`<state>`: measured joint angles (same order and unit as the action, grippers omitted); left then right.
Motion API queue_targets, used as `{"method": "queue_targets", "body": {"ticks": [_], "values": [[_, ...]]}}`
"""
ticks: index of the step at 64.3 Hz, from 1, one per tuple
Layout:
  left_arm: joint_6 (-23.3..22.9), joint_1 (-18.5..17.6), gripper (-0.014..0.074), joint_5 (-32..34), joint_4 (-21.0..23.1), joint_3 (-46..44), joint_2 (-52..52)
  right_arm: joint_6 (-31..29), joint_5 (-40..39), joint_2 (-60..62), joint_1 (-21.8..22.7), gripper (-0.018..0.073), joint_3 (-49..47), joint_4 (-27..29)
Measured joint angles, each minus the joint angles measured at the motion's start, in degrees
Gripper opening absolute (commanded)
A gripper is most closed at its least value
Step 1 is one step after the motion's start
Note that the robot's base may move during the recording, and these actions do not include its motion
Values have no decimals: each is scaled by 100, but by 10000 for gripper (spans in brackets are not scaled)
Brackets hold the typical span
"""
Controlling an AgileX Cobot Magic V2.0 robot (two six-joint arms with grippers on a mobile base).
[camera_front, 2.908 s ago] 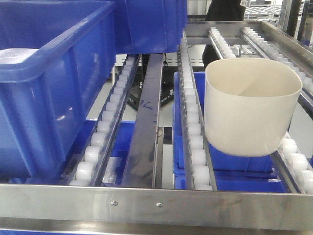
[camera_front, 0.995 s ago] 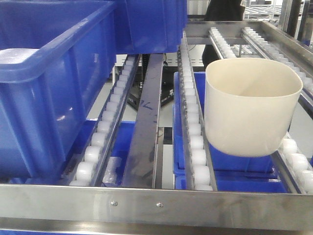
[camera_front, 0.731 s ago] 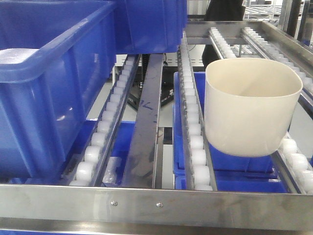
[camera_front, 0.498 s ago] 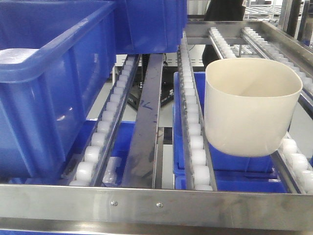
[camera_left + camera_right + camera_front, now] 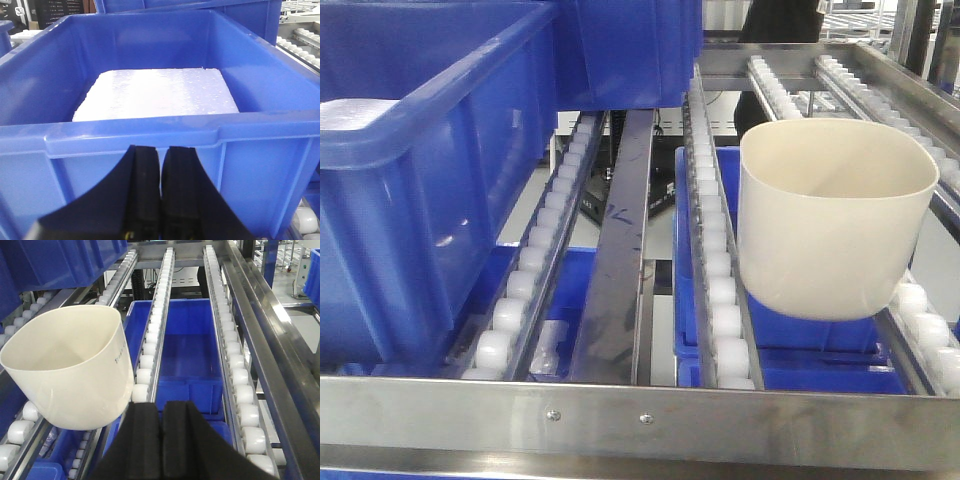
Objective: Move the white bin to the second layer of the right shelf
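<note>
The white bin (image 5: pixel 832 215) sits tilted across 2 roller tracks (image 5: pixel 718 290) of the right shelf second layer (image 5: pixel 640 410), apparently delivered. Both grippers, left (image 5: pixel 160 195) and right (image 5: pixel 161 440), have fingers pressed together, empty and clear of it.

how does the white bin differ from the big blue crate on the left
The white bin is cream, rounded and tapered; the blue crate is larger, rectangular and straight-walled. In the wrist views the white bin looks empty, while the blue crate holds a white foam slab. Both are open-topped plastic and sit on the roller tracks.
</note>
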<state>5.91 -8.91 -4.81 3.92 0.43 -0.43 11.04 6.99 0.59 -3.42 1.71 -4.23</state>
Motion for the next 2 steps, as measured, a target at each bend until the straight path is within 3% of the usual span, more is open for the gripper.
{"method": "queue_targets", "body": {"ticks": [2], "values": [[0, 0, 85, 0, 0, 0, 0, 0, 0, 0, 0, 29, 0, 0]]}}
